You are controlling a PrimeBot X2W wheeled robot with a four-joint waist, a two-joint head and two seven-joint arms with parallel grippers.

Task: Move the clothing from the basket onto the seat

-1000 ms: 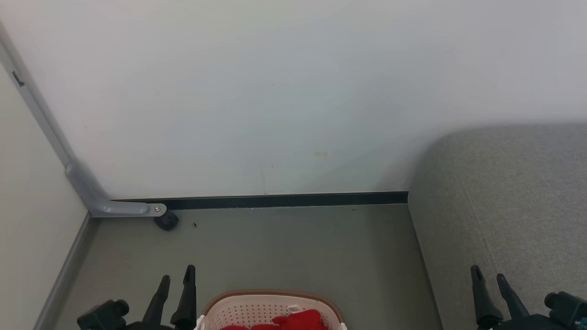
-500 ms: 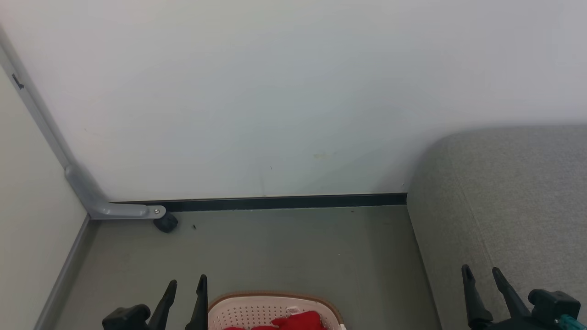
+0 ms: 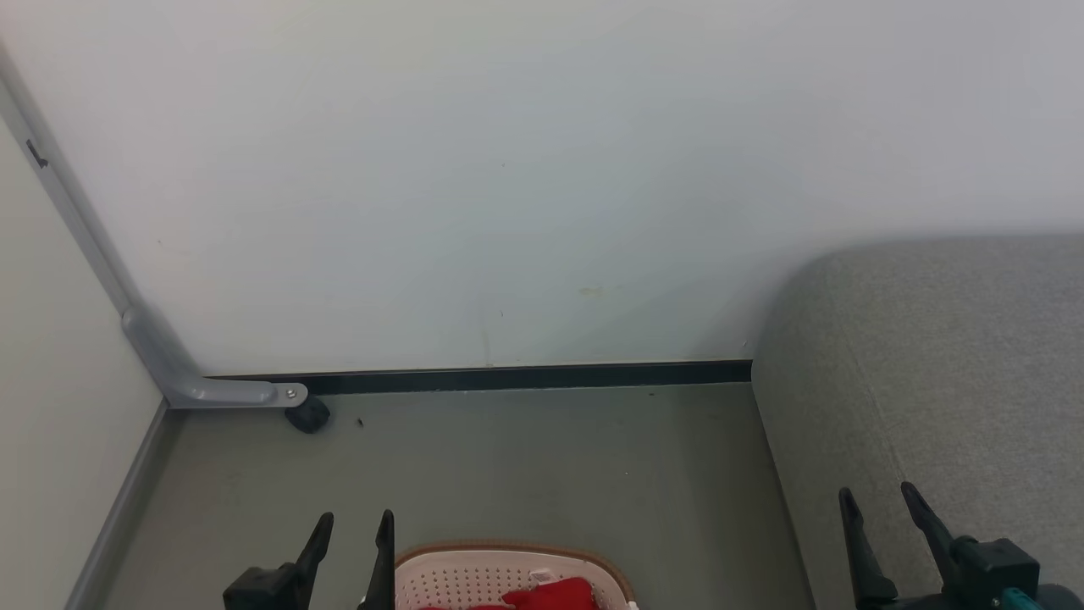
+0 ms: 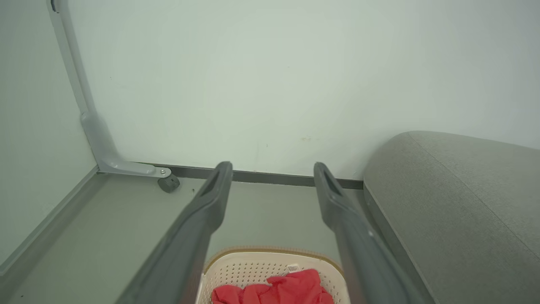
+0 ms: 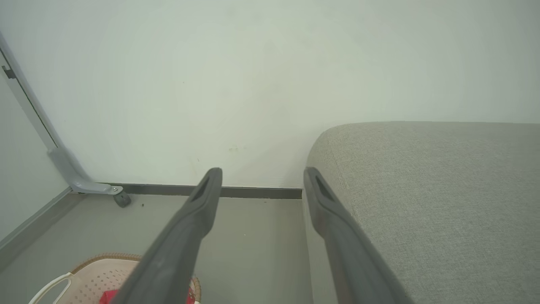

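The cream basket (image 3: 474, 569) with its brown rim sits on the floor at the bottom middle of the head view, and red clothing (image 3: 550, 595) lies inside it. My left gripper (image 3: 356, 529) stands open just left of the basket, nothing between its fingers. My right gripper (image 3: 876, 504) is open over the front corner of the grey seat (image 3: 957, 356). The left wrist view looks down on the basket (image 4: 244, 270) and the red clothing (image 4: 287, 289) between my open left gripper (image 4: 273, 169). In the right wrist view my right gripper (image 5: 262, 175) is open beside the seat (image 5: 430, 194), the basket (image 5: 90, 278) low left.
A white wall (image 3: 508, 169) closes the far side, with a dark baseboard (image 3: 525, 375). A grey metal bracket (image 3: 229, 391) with a small black caster (image 3: 306, 415) stands in the left corner. Grey-green floor (image 3: 525, 466) lies between basket, wall and seat.
My left gripper has shifted right, toward the basket. My right gripper has moved left and slightly up along the seat's edge. The picture has dropped a little.
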